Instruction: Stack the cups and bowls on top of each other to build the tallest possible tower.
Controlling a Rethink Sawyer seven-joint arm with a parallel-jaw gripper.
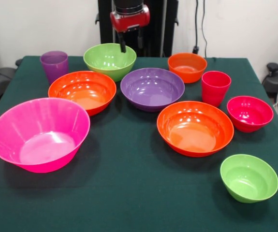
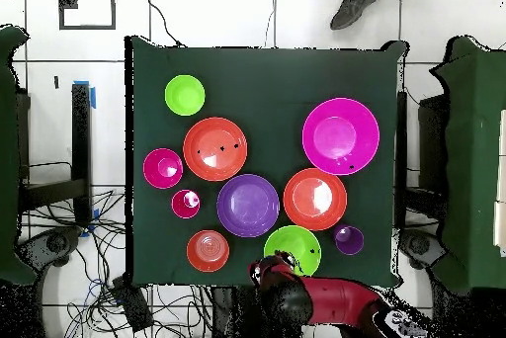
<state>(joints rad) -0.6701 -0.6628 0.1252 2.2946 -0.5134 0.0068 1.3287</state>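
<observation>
Back row: left cup (image 1: 54,65), rear bowl (image 1: 109,60) and right rear bowl (image 1: 187,66) stood left to right.
Middle row: centre bowl (image 1: 152,88) sat between left middle bowl (image 1: 82,91) and right cup (image 1: 215,88).
Right edge: edge bowl (image 1: 250,113) stood just beside the right cup.
Front: near left bowl (image 1: 39,133), near right bowl (image 1: 195,128), and corner bowl (image 1: 249,177) nearest.

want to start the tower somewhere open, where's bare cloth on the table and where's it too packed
Bare cloth lies along the near edge of the table, between the hot pink bowl and the small lime green bowl. The middle is crowded: the purple bowl sits tight between two orange bowls. The gripper hangs over the far lime green bowl.
</observation>
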